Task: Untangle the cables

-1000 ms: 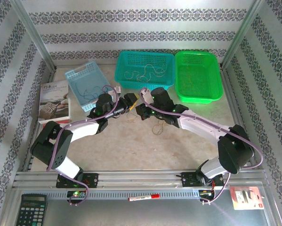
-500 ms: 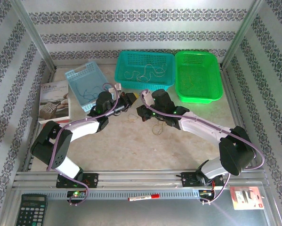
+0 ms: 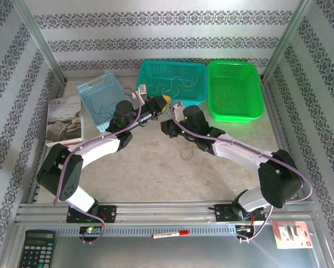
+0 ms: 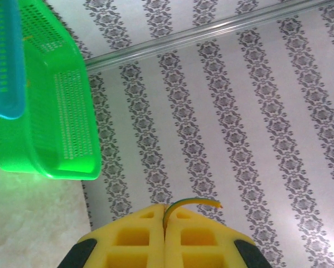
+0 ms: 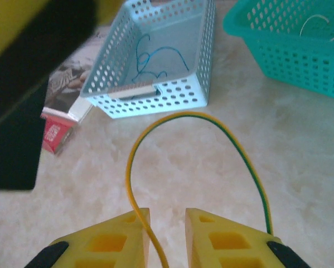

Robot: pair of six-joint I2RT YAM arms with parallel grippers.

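Observation:
A thin yellow-green cable (image 5: 183, 115) arches over the table in the right wrist view. One leg of it runs down through the gap between my right gripper's (image 5: 167, 223) fingers, against the left pad, unclamped. That gripper stands slightly open. My left gripper (image 4: 165, 215) is shut on the same kind of cable, whose short end (image 4: 195, 201) pokes out past the pads. From above, the left gripper (image 3: 158, 102) is raised near the teal basket, with the right gripper (image 3: 172, 110) just beside it. A small clump of thin cables (image 3: 188, 149) lies on the table below the right arm.
A light blue basket (image 3: 91, 88) holds blue wires (image 5: 155, 56). The teal basket (image 3: 172, 70) holds pale wires (image 3: 175, 86). A green basket (image 3: 233, 89) stands at the back right. A booklet (image 3: 64, 118) lies at the left. Calculator (image 3: 37, 248) and marker (image 3: 169, 234) are near the front rail.
My left gripper has shut on the yellow-green cable and lifted back toward the teal basket. My right gripper, shut before, has opened a little.

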